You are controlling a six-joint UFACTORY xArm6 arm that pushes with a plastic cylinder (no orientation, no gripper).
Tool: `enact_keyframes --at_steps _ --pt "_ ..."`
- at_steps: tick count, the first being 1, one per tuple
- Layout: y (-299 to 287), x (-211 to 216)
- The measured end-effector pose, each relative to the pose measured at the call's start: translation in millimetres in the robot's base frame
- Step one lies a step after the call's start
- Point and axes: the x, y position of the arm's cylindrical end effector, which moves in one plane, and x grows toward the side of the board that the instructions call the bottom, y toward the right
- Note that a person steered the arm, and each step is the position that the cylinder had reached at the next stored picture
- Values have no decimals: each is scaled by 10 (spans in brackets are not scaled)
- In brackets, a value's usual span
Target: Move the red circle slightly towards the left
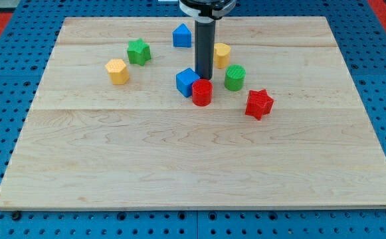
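Observation:
The red circle (202, 93) is a short red cylinder near the board's middle, a little above centre. It touches a blue cube (187, 81) at its upper left. My tip (203, 78) comes down just behind the red circle, at its top edge, between the blue cube and a green cylinder (234, 78). The dark rod rises from there to the view's top.
A red star (259, 103) lies right of the red circle. A yellow heart (222, 54) sits behind the rod. A blue house-shaped block (182, 36), a green star (138, 51) and a yellow hexagon (117, 71) lie toward the upper left. The wooden board (199, 172) rests on a blue pegboard.

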Motion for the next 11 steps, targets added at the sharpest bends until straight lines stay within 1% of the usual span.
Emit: enact_keyframes --at_steps 1,2,4,5,6,7,9,10,11 --pt "63 154" --pt "-194 305" --pt "416 559" --pt "80 870" --pt "-450 867" --pt "-830 770" --pt "-1094 633" --pt "-772 786" --pt "-167 803"
